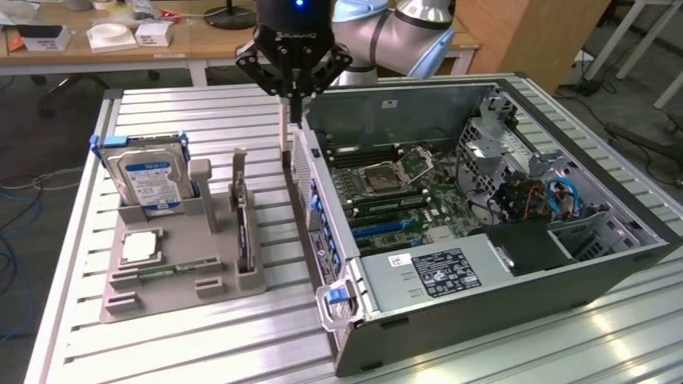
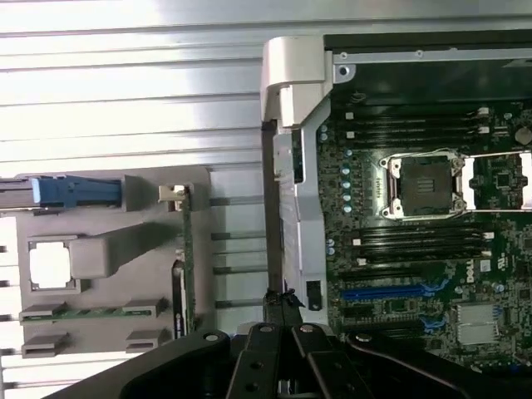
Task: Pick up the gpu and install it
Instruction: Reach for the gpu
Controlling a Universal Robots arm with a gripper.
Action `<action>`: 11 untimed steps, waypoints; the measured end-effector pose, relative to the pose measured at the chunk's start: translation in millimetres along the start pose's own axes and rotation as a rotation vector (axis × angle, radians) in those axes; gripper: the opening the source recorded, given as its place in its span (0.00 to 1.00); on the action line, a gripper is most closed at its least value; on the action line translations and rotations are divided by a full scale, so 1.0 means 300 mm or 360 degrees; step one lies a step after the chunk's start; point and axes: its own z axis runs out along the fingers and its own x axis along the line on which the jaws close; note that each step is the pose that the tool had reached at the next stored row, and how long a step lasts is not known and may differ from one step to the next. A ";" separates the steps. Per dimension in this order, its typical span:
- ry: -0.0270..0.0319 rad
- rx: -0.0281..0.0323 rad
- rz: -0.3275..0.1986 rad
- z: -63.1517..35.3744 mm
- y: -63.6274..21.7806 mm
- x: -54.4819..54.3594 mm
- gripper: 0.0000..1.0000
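Hovering over left edge of computer case, gripper (image 2: pixel 280 301) closed, empty; gpu (image 1: pixel 243 216) upright in tray slot, untouched. Advise: spread jaws, centre over card's top edge, clear of bracket, lift straight

The gpu (image 2: pixel 188 258) is a green card. The tray (image 1: pixel 160 298) is plain grey. The hard drive (image 1: pixel 153 182) has a blue and white label. The gripper (image 1: pixel 291 93) is black. The table (image 1: pixel 213 344) is silver with long stripes.
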 end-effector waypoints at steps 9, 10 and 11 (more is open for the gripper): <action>-0.00001 -0.00001 0.0000 -0.003 -0.010 0.131 0.10; 0.00000 0.00000 0.0000 -0.004 -0.011 0.145 0.10; -0.00001 0.00000 0.0000 -0.004 -0.013 0.160 0.10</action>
